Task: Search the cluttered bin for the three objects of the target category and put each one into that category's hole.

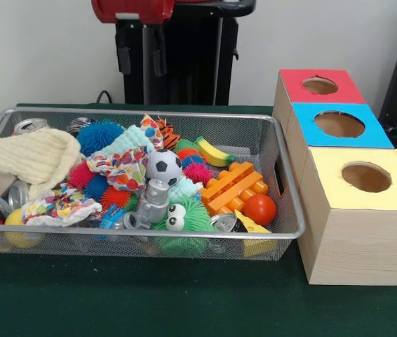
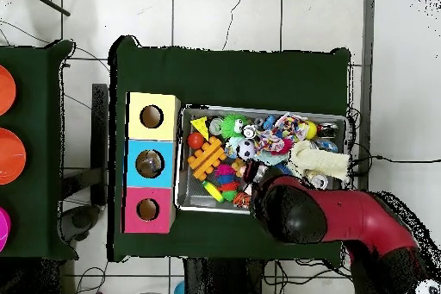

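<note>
The gripper is open and empty; tangled toys in the silver wire-mesh bin (image 1: pixel 283 203) risk snagging the cream knitted cloth (image 1: pixel 27 156)

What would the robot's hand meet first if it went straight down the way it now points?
Likely the tiger-striped toy near the wire bin's far rim, since the hand hangs pointing down above that spot. Depth is unclear, so it might meet the rim itself.

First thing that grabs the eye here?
The wire bin, heaped with bright toys: a small soccer ball sits on top mid-pile, an orange block lies toward the boxes, and a cream knit cloth drapes the opposite end. Beside the bin stand three wooden boxes with holes, topped yellow, blue and red.
</note>
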